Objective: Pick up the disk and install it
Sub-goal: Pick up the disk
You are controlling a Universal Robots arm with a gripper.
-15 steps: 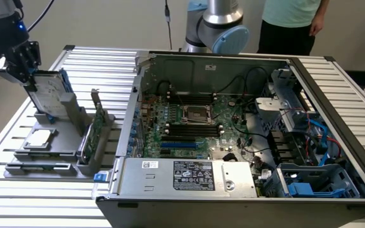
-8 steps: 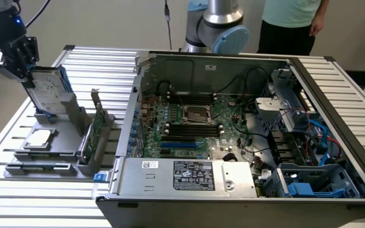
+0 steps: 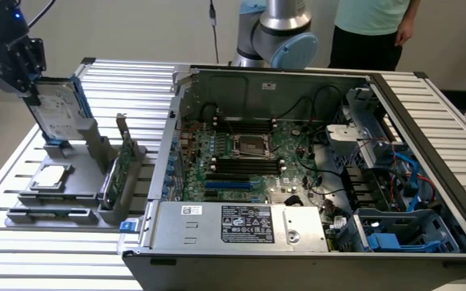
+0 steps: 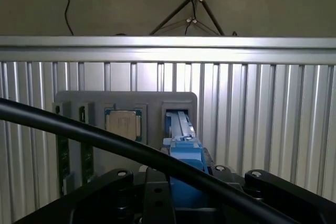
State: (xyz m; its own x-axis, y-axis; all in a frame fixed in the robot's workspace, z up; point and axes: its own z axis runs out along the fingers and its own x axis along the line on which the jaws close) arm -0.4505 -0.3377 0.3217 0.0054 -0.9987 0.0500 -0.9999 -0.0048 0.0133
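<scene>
We log the pincer [image 3: 31, 90] clamped on the upright disk's [image 3: 55, 115] top edge, with the grey stand [image 3: 97, 138] directly beneath.

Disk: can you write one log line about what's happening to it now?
disk upright at grey holder | gripper shut on its top edge | computer case open | disk not yet installed
</scene>
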